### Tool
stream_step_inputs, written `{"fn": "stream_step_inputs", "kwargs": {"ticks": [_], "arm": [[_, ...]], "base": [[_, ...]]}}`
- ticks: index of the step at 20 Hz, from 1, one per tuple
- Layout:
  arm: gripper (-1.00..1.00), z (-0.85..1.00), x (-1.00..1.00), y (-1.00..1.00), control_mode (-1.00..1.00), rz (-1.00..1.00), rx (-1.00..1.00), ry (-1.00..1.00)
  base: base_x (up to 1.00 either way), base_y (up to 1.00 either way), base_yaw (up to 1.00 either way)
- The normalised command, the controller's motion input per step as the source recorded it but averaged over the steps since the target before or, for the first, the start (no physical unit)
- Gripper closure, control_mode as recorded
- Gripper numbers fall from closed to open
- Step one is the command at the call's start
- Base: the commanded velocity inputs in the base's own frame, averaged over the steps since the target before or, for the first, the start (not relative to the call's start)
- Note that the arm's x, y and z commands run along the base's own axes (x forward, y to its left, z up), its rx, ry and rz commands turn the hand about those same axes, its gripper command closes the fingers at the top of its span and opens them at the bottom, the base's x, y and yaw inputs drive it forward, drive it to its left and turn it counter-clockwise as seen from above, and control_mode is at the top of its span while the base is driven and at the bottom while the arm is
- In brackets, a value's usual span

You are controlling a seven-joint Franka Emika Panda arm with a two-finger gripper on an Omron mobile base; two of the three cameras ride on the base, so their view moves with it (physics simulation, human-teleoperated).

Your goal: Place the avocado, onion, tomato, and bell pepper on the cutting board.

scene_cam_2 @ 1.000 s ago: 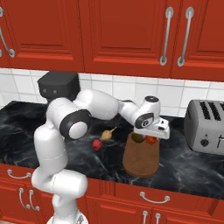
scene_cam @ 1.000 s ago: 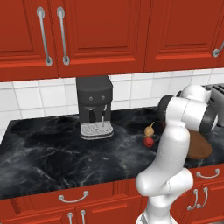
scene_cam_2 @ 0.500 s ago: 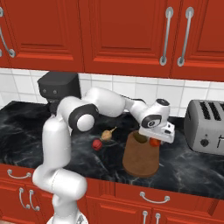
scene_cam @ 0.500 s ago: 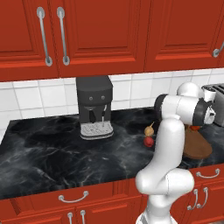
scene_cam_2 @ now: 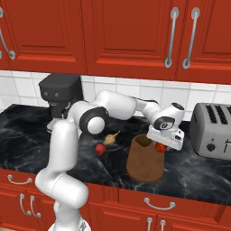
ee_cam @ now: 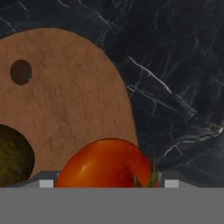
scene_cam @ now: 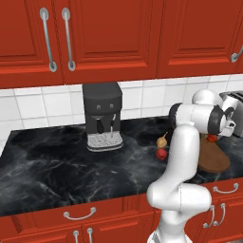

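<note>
the gripper is closed around the tomato, carrying it above the cutting board's edge for a drop beside the avocado, which already rests on the board beneath the hand.

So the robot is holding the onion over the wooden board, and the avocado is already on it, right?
Not quite. The tool holds a red tomato, not the onion; the hand view shows it between the fingers. The onion lies on the counter beside another red fruit. The rest is right: the tomato hangs over the cutting board, and the avocado is already on it.
</note>
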Motion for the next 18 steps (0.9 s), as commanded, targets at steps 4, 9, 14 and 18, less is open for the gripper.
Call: {"fn": "stream_step_inputs", "kwargs": {"ticks": [4,9,14,18], "arm": [[1.00,-0.37,-0.17,0.56,-1.00,0.00,0.08,0.04],[1.00,-0.40,-0.16,0.70,-1.00,0.00,0.03,0.04],[-1.00,-0.40,-0.10,0.38,-1.00,0.00,0.00,0.01],[-1.00,-0.02,-0.13,0.00,-1.00,0.00,0.00,0.00]], "base": [[0.00,0.00,0.00],[0.00,0.00,0.00],[0.00,0.00,0.00],[0.00,0.00,0.00]]}}
